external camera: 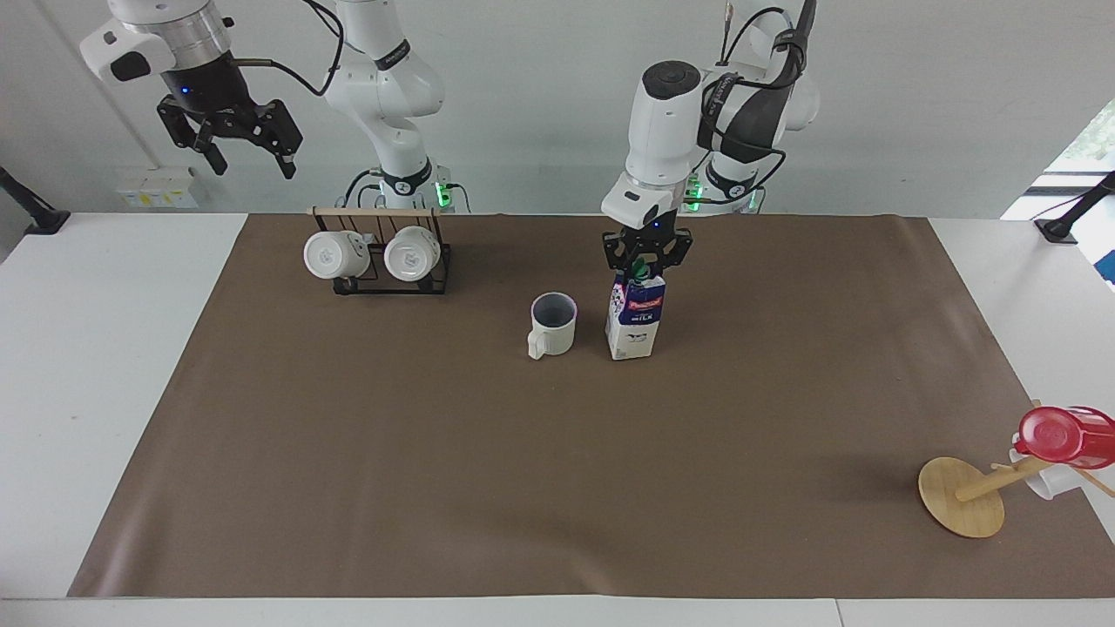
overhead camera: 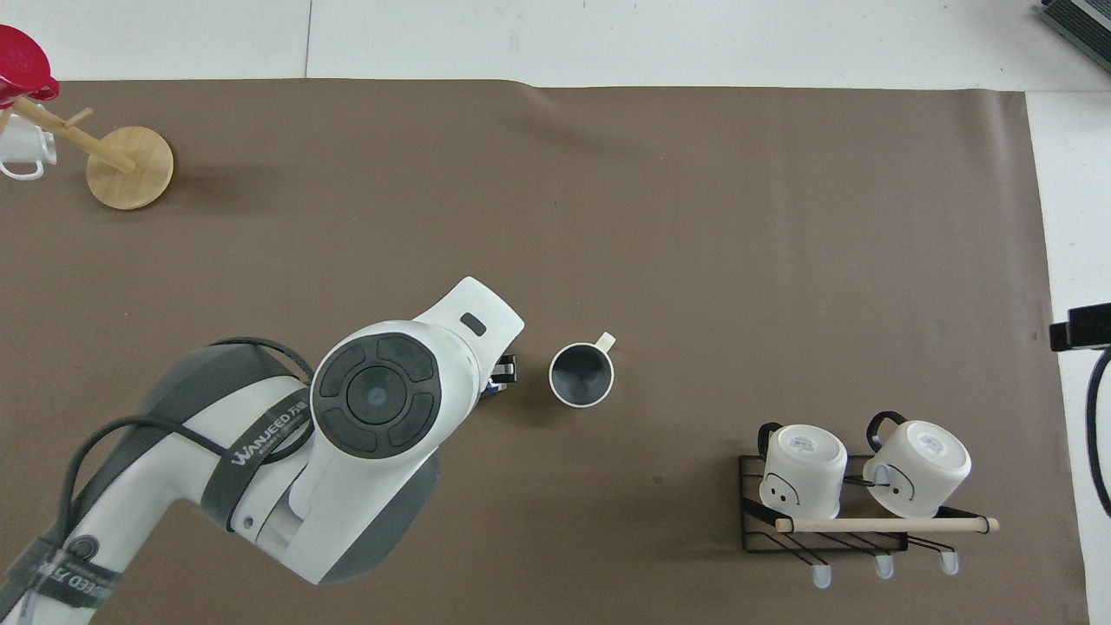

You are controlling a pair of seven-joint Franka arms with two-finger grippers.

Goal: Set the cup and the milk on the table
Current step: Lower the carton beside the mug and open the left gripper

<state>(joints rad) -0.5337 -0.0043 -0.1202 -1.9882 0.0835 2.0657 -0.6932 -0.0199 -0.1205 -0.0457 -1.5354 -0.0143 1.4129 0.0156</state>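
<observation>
Matte brown paper [external camera: 435, 453], boxy milk carton [external camera: 633, 322].

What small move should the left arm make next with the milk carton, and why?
Probably open the left gripper and lift away: it is shut on the milk, which appears to stand upright on the table beside the cup.

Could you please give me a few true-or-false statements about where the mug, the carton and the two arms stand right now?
1. The left gripper is shut on the milk at its top. True.
2. The cup lies tipped on its side. False: it stands upright on the table, beside the milk.
3. The right gripper holds a mug. False: it waits raised above the rack, jaws open and empty.
4. Two white mugs hang on the rack. True.
</observation>
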